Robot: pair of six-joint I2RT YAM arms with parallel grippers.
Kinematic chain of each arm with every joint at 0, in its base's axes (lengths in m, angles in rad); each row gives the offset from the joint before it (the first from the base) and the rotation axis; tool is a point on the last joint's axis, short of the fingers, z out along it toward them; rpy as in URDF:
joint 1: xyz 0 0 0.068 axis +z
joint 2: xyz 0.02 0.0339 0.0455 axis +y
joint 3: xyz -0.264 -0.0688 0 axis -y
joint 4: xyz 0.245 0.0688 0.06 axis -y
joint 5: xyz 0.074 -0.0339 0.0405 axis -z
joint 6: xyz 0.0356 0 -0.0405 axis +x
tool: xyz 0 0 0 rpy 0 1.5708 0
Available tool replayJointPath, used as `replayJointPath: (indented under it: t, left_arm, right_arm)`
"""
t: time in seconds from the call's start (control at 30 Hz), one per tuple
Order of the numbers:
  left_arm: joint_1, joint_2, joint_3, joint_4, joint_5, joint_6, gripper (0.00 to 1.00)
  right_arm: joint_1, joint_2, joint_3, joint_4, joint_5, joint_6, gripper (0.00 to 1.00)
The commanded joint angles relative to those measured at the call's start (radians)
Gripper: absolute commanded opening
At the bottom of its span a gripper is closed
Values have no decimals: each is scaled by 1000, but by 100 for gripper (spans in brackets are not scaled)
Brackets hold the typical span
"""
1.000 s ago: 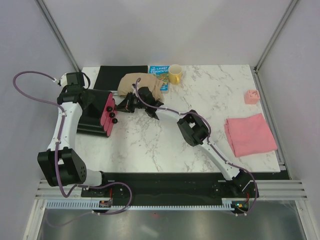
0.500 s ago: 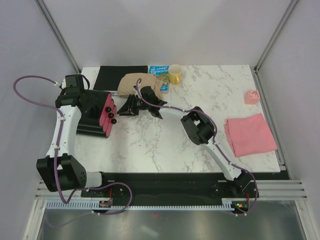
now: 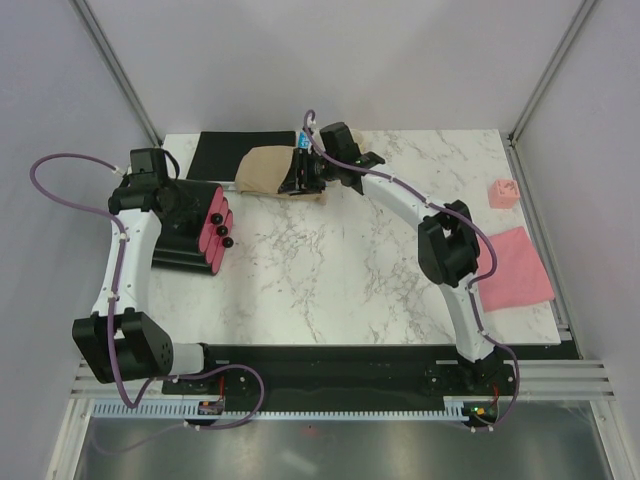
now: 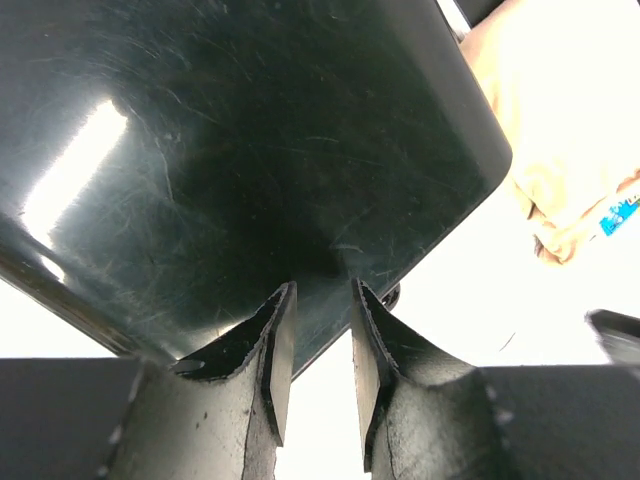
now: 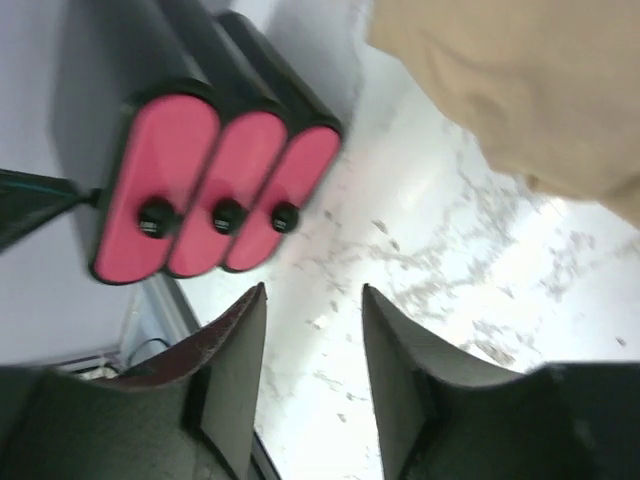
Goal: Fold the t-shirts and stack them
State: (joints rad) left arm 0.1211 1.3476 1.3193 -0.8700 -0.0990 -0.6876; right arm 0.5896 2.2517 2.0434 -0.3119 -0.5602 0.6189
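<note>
My right claw point(image 5: 313, 300) hangs spread and empty above the surface point(image 5: 450, 260). The tan t-shirt point(image 5: 520, 90) lies at my one o'clock, just past the fingertips. The pink t-shirt point(image 3: 515, 268) lies well apart, at the surface's four o'clock edge. My left claw point(image 4: 315, 295) is narrowly parted and empty, at the black drawer box point(image 4: 250, 130).

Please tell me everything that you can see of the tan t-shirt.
The tan t-shirt is soft beige cloth with wrinkles. It lies in a loose heap, not folded, at the far edge of the table, next to a black mat. Seen from above, the right gripper covers its right part; that gripper is open and holds nothing. No label shows.
</note>
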Motion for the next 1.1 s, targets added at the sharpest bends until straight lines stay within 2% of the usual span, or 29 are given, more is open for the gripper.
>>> replayJointPath:
  t: [0.0, 0.17, 0.27, 0.37, 0.7, 1.07]
  left_arm:
    - [-9, -2, -26, -44, 19, -3, 35]
    - [-20, -4, -51, -20, 25, 8, 34]
    - [-21, -15, -61, -17, 16, 11, 34]
    - [-21, -22, -74, -17, 13, 16, 34]
    - [-21, -18, -94, -12, 27, 14, 33]
    - [-20, -8, -100, -12, 24, 25, 33]
  right_arm:
    - [10, 3, -68, -105, 132, -90, 61]
    - [-20, 35, -66, -76, 171, -65, 60]
    - [-54, 36, -103, -41, 181, -27, 70]
    - [-79, 46, -114, 5, 166, -7, 69]
    - [-88, 219, 41, 19, 86, 65, 66]
    - [-86, 174, 32, 79, 62, 104, 64]
